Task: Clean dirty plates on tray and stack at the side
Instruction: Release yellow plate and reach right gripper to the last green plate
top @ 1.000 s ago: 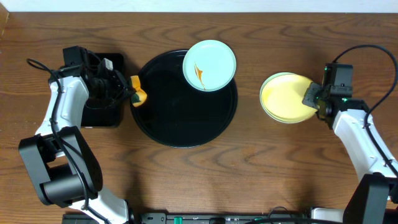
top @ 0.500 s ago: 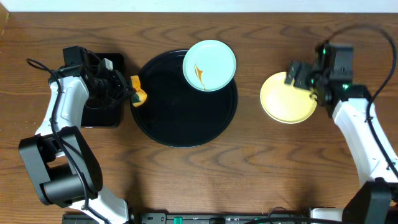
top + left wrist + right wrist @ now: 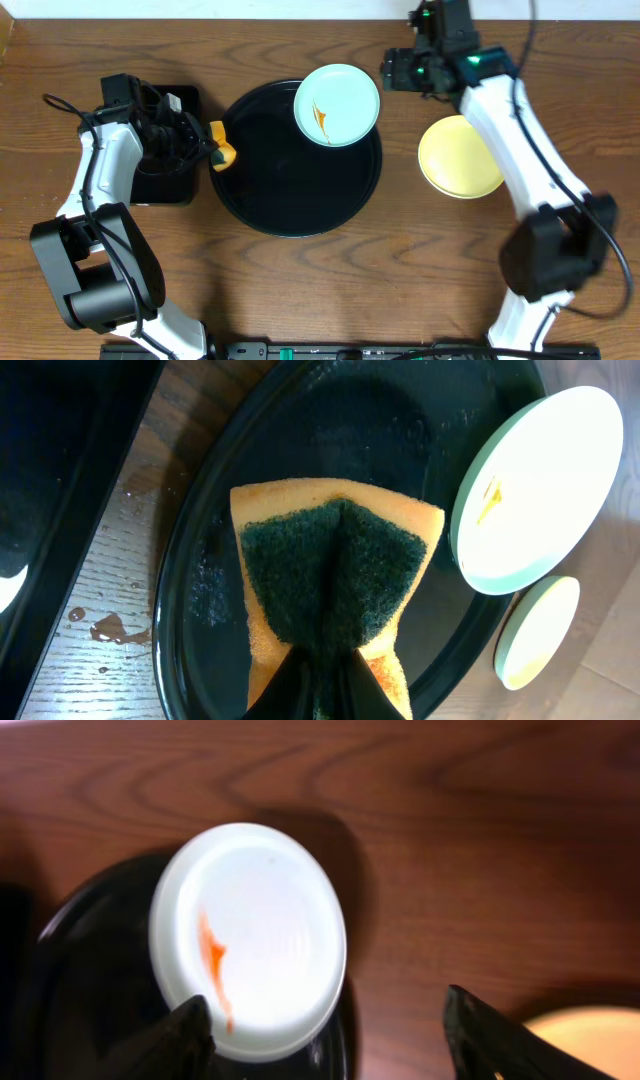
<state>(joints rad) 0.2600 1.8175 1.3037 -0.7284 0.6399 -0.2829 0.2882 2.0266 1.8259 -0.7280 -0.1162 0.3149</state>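
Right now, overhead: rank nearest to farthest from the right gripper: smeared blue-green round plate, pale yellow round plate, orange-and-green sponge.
From the right gripper:
1. Blue-green plate, on the round black tray.
2. Yellow plate, beside the tray.
3. Sponge, in the left gripper.

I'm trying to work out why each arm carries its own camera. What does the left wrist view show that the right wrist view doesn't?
Only the left wrist view: the left tool pinching a yellow-and-green sponge, an edge of the small rectangular tray, and wet drops on the wood.
Only the right wrist view: the right tool, its fingers spread apart and empty.
Both: the pale plate with the orange smear, resting on the round black tray, and a bit of the yellow plate off the tray.
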